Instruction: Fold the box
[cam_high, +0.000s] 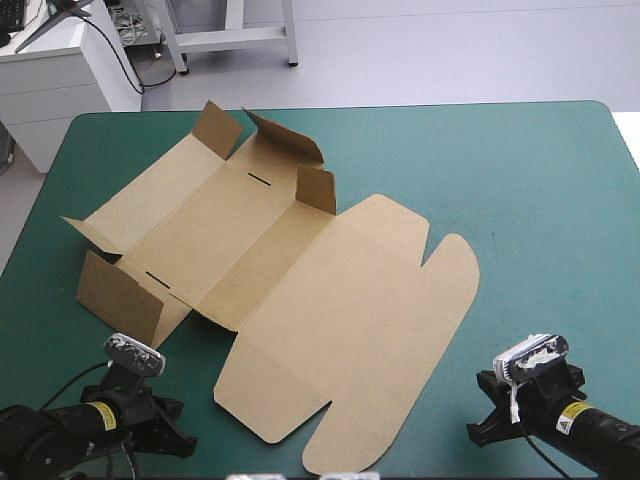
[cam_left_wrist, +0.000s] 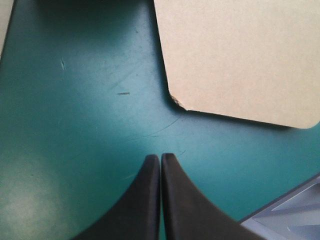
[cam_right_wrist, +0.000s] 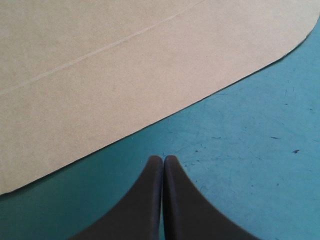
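The brown box (cam_high: 300, 280) lies as a cut sheet across the middle of the teal-green table, its lid part flat toward the front. At its left part, short flaps stand raised: one at the near left (cam_high: 120, 297) and others at the far end (cam_high: 290, 135). My left gripper (cam_high: 172, 432) rests shut near the front left edge, a rounded box corner (cam_left_wrist: 240, 55) just ahead of its tips (cam_left_wrist: 160, 156). My right gripper (cam_high: 487, 430) is shut at the front right, with the lid's curved edge (cam_right_wrist: 115, 65) ahead of its tips (cam_right_wrist: 163, 158). Neither gripper touches the board.
The teal-green cover (cam_high: 540, 200) stretches wide to the right of the box. A white cabinet (cam_high: 60, 70) stands beyond the table's far left corner. Both arms sit close to the table's front edge.
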